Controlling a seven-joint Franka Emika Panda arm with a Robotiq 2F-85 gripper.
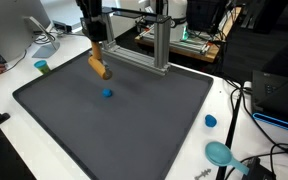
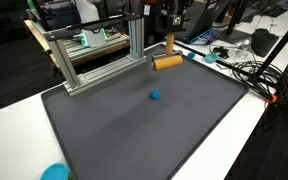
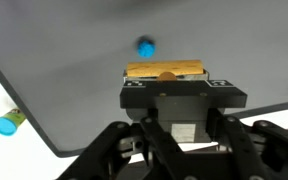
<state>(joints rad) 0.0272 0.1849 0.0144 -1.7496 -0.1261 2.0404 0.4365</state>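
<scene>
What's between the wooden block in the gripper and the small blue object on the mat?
Nothing: only bare dark mat lies between the wooden block and the small blue object, clearest in the wrist view.

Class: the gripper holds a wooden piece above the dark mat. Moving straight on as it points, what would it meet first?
Most likely bare dark mat, struck first by the wooden piece the gripper holds. The blue ball seems to lie off that line, though depth is unclear.

Wrist cam: gripper [image 3: 166,76] body hides fingertips & part of wooden block [image 3: 149,71]. Arm [image 1: 91,15] cut off at top in both exterior views.
</scene>
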